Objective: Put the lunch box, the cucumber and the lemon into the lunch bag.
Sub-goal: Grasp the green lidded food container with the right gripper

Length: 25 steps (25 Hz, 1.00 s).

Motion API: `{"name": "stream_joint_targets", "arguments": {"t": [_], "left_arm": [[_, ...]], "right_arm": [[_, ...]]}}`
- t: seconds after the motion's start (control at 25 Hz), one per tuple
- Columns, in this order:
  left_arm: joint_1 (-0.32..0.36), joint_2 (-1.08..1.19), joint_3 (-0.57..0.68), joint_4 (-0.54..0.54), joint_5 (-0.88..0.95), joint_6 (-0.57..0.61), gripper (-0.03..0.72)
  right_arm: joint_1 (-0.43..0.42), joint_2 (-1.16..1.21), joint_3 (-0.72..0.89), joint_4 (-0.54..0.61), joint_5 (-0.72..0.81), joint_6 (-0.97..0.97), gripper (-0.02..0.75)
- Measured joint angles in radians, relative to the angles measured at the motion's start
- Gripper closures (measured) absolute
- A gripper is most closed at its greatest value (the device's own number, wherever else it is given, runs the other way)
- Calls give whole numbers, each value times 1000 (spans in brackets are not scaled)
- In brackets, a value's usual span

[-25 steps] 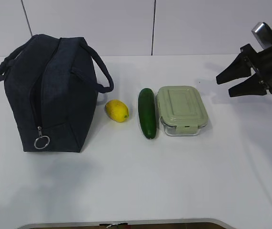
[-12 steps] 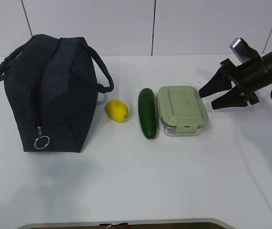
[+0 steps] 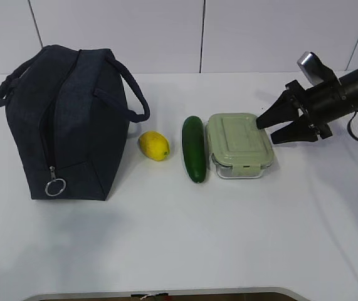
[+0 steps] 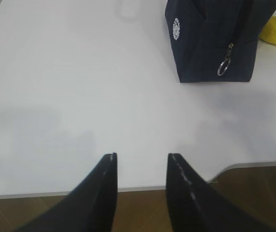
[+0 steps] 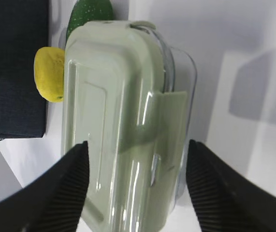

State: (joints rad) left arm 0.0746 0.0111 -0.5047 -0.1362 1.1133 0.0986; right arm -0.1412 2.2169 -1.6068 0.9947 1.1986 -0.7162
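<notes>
The right tool [image 3: 265, 128], jaws wide and empty, straddles the box [image 3: 238, 143] end for a grasp; the bag [image 3: 66, 122] remains unzipped.

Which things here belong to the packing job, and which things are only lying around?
Belong to the job:
lunch box
cucumber
lemon
lunch bag, zipper open
right gripper, open at the lunch box
left gripper, open, holding nothing

Only lying around:
nothing visible; only the white table is left
</notes>
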Motion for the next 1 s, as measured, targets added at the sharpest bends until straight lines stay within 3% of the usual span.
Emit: {"name": "stream_joint_targets", "arguments": {"t": [1.0], "left_arm": [[0, 0, 0, 0, 0, 0, 446]], "right_arm": [[40, 59, 0, 53, -6, -57, 234]]}}
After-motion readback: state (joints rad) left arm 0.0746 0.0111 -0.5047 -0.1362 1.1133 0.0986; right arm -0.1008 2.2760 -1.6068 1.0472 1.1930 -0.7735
